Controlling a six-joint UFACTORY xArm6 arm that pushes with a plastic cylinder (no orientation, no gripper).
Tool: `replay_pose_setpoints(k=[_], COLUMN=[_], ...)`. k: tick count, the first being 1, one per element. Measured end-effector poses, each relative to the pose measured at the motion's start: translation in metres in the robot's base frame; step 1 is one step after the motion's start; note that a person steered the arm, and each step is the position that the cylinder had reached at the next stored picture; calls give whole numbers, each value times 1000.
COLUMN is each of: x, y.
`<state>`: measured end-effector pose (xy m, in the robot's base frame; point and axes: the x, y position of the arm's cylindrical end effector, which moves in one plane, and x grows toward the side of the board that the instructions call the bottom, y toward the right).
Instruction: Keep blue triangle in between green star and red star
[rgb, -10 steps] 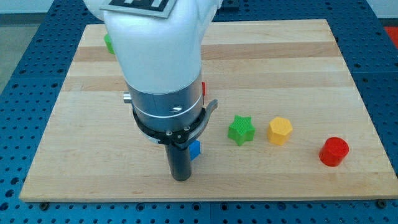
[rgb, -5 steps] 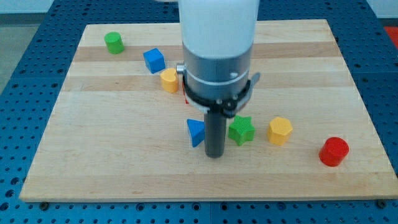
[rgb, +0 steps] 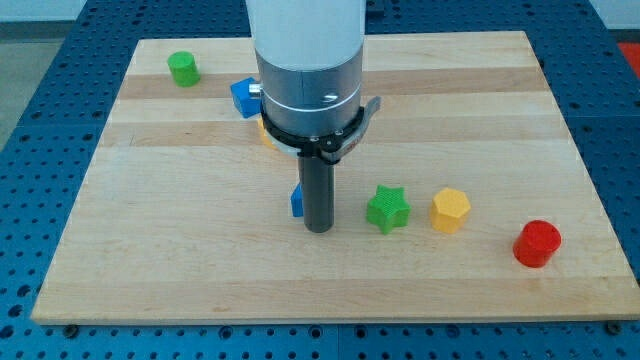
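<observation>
My tip rests on the board near its middle. The blue triangle is mostly hidden behind the rod; only a sliver shows at the rod's left side, touching or nearly touching it. The green star lies to the right of the tip with a small gap between them. The red star does not show; the arm covers the area above the tip.
A yellow hexagon block lies right of the green star, and a red cylinder lies further right. A green cylinder sits at the top left. A blue cube and a yellow block peek out at the arm's left.
The arm swung right, then back left and up. The tip now stands right of the blue triangle, which has shifted slightly left and up. The green star has not moved.
</observation>
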<state>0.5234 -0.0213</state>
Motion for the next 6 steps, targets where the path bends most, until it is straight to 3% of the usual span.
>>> replay_pose_setpoints(k=[2,3,6], x=[18,-15,-20], y=[-59,-49,-2])
